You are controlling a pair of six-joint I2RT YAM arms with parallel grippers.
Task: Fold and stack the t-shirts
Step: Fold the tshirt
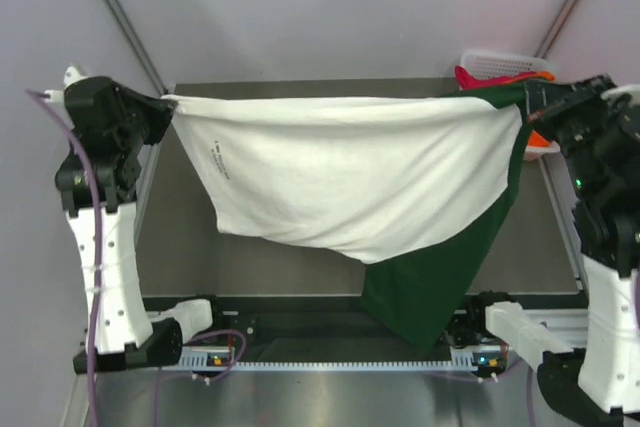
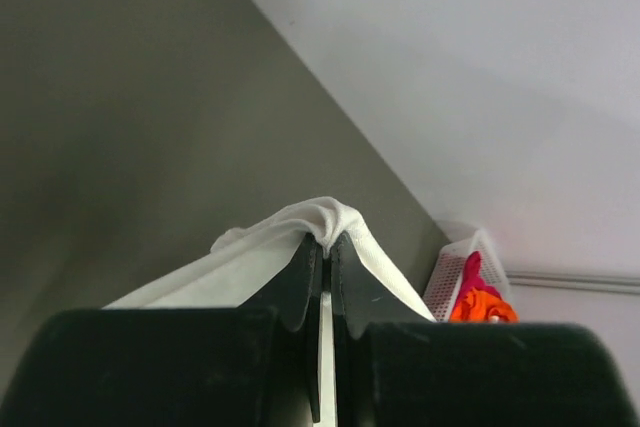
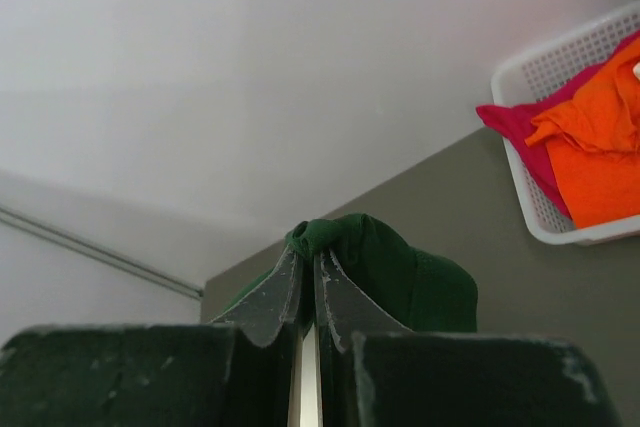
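t-shirt (image 1: 350, 182) hung between left pincer (image 1: 168, 105) and right pincer (image 1: 525, 97), small print (image 1: 218, 159) illegible

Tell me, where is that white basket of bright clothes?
Seen from above, the basket sits at the far right corner of the table, just behind the right tool.

You are seeing the t-shirt (image 1: 350, 177) hanging spread above the table (image 1: 250, 259), its left corner sitting in the left gripper (image 1: 167, 105) and its right corner in the right gripper (image 1: 528, 99). Behind the right gripper, the basket (image 1: 500, 59) is sitting at the table's far right corner, holding other t-shirts (image 3: 585, 162).
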